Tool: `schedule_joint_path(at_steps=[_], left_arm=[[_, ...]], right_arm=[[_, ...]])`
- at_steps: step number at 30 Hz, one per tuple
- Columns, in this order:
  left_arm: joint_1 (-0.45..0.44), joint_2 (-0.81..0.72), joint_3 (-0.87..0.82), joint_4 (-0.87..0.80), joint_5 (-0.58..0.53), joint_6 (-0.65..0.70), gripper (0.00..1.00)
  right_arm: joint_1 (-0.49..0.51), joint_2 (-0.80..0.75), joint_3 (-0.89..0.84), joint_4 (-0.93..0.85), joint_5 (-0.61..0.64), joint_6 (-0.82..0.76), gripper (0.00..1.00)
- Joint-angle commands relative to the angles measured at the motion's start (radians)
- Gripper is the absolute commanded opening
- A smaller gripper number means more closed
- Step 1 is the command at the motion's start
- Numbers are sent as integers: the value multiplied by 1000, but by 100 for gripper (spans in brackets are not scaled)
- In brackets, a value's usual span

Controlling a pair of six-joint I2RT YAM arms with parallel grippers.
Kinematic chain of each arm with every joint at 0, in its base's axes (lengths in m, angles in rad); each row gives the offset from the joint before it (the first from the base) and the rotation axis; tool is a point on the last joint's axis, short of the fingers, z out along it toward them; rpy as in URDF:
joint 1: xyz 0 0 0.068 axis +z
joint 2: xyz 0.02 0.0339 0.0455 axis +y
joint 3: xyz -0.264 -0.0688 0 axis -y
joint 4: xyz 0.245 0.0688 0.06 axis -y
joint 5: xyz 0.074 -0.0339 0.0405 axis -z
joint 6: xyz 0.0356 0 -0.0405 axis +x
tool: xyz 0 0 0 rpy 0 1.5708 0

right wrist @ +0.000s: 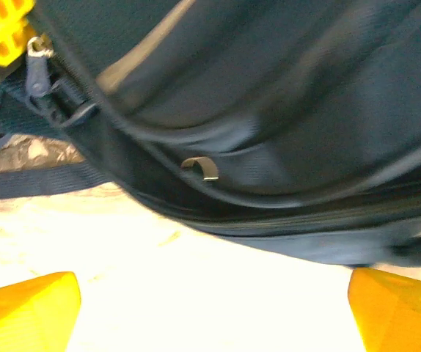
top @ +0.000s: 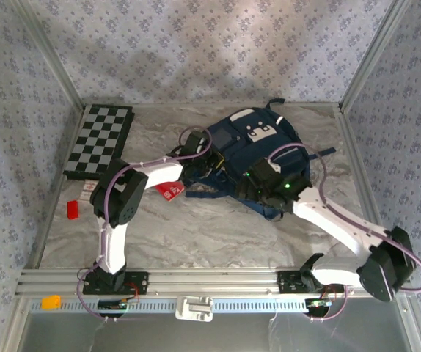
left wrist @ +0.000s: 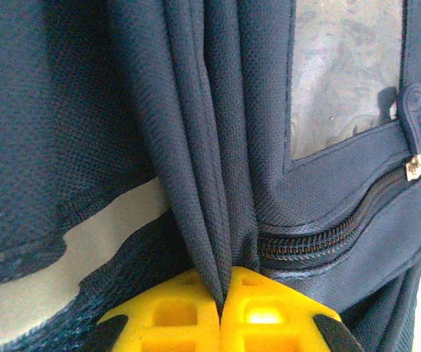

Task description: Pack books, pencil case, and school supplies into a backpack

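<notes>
left claw (left wrist: 221,297) pinches a fold of the backpack (left wrist: 64,110) tight; right claw (right wrist: 210,312) gapes empty beside it. opening the bag, i'd say; next, lift that fold.

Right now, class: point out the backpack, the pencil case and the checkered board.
backpack (top: 234,145), top external view, navy front panel.
pencil case (top: 171,191), top external view, red face.
checkered board (top: 100,141), top external view, centre squares.

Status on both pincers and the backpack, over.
Left pincer shut on backpack fabric. Right pincer open, low beside backpack, empty. Pencil case out on table.
</notes>
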Motion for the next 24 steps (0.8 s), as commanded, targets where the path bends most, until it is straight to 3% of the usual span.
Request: schedule_joint_path(at_steps=[1,4,8,10,13,16,19,24], left_arm=[[-63,-75,-6,-4,32,-40,0],[-107,-106,-63,36,18,-101,0],[-170,-119,-59,22,8,-138,0],[-176,-122,-65,30,7,-135,5],[-164,-156,-91,56,7,-108,17],[-147,-217,-120,20,9,-36,29],[-117,-274,-176,-21,-36,4,32],[-61,-266,-209,-55,-23,18,35]], right_arm=[[2,68,46,74,-65,-12,93],[-20,82,38,73,-60,-41,86],[-128,43,4,59,-53,-92,67],[-170,0,-27,85,-41,-129,60],[-188,-36,-46,79,-48,-176,58],[-135,-39,-24,6,1,-153,57],[-38,-25,6,-52,91,-72,59],[95,104,84,-73,157,55,63]])
